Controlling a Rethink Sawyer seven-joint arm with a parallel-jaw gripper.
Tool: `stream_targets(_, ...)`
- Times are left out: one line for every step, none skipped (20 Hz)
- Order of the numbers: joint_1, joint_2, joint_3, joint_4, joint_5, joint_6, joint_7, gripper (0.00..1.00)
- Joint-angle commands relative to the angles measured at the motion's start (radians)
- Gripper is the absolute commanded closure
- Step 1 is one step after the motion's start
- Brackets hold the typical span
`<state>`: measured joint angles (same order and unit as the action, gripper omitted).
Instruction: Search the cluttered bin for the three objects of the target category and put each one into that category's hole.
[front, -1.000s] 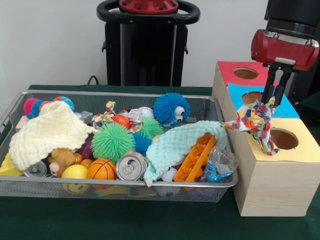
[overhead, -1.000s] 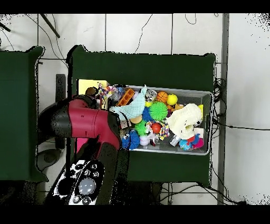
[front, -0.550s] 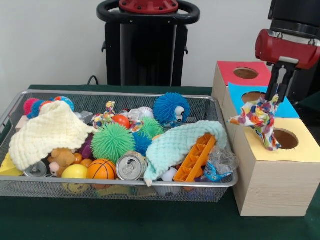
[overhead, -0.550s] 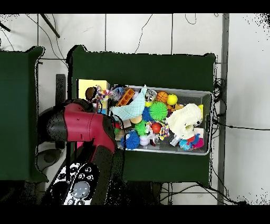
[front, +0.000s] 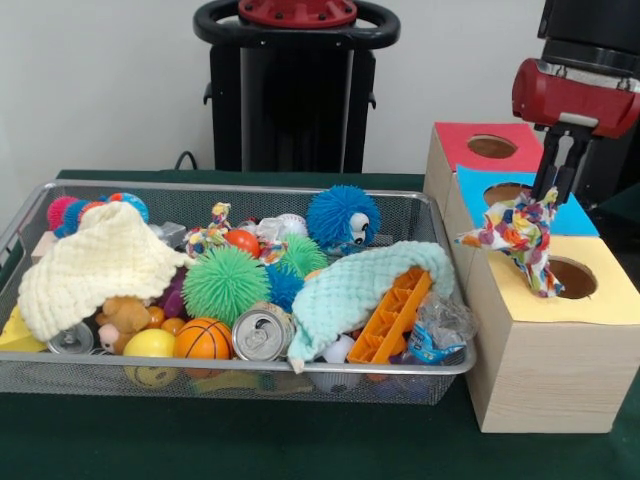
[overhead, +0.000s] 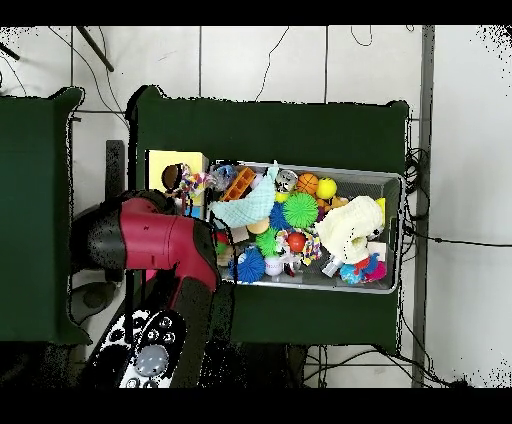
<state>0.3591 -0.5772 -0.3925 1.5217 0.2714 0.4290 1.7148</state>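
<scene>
Front view: pincer (front: 554, 192) grips patterned cloth (front: 520, 240); no legible writing.

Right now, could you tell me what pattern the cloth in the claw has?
Multicoloured patches on white cloth; front view.

My arm (overhead: 155, 240) is glossy red on its rounded shells, with black joints between them. Seen from the front, my wrist (front: 577, 88) is a red, curved housing under a black cylinder, with a pale strip along its lower edge. From it hangs my gripper (front: 556, 185): two thin black fingers (front: 548, 170), straight and narrow. From above, my black arm link (overhead: 150, 350) carries a ring of small grey round buttons around a larger grey dial. My pedestal (front: 297, 85) is black, topped by a black hoop with a red cap.
</scene>
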Motion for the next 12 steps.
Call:
stream_targets(-0.004, 0.023, 0.027, 0.076, 0.058, 0.103, 0.301, 1.0)
stream_targets(-0.004, 0.024, 0.028, 0.078, 0.059, 0.101, 0.301, 1.0)
stream_targets(-0.004, 0.024, 0.029, 0.079, 0.061, 0.096, 0.302, 1.0)
stream_targets(-0.004, 0.024, 0.029, 0.08, 0.063, 0.095, 0.302, 1.0)
stream_targets(-0.003, 0.025, 0.029, 0.081, 0.064, 0.094, 0.302, 1.0)
stream_targets(0.0, 0.025, 0.028, 0.084, 0.068, 0.09, 0.304, 1.0)
stream_targets(-0.001, 0.025, 0.029, 0.085, 0.07, 0.088, 0.302, 1.0)
stream_targets(-0.001, 0.026, 0.03, 0.086, 0.072, 0.085, 0.3, 1.0)
stream_targets(-0.005, 0.026, 0.035, 0.088, 0.075, 0.077, 0.295, 1.0)
stream_targets(-0.005, 0.028, 0.037, 0.089, 0.077, 0.071, 0.293, 1.0)
stream_targets(-0.008, 0.028, 0.039, 0.09, 0.079, 0.067, 0.289, 1.0)
stream_targets(-0.009, 0.028, 0.041, 0.091, 0.08, 0.062, 0.286, 1.0)
